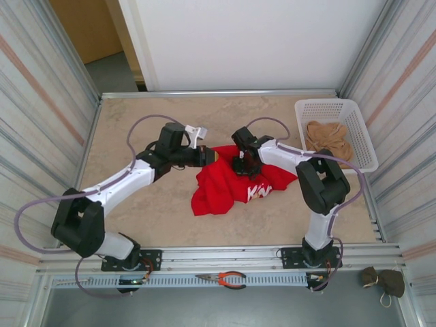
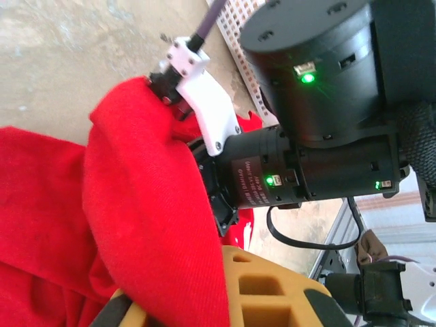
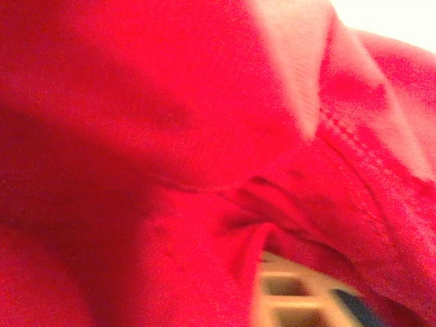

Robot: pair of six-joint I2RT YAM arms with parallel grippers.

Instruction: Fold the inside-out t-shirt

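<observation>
Mid-table, the red t-shirt (image 1: 221, 187) lies bunched in a heap, with white lettering showing on its near-right side. At its far edge the left claw (image 1: 212, 156) is pressed together on a raised fold of cloth. The right claw (image 1: 244, 165) sits buried in the fabric just beside it, and I cannot tell whether it has bitten. Before any folding, the heap needs opening. Each claw should pinch a single layer of hem, then both draw apart, left and right, lifting enough that the cloth hangs free.

Enclosed cell, evenly lit.
Beige marbled tabletop (image 1: 136, 122); ribbed metal side walls (image 1: 34, 102); white rear panel (image 1: 259, 41); wooden door (image 1: 88, 27) at upper left.
</observation>
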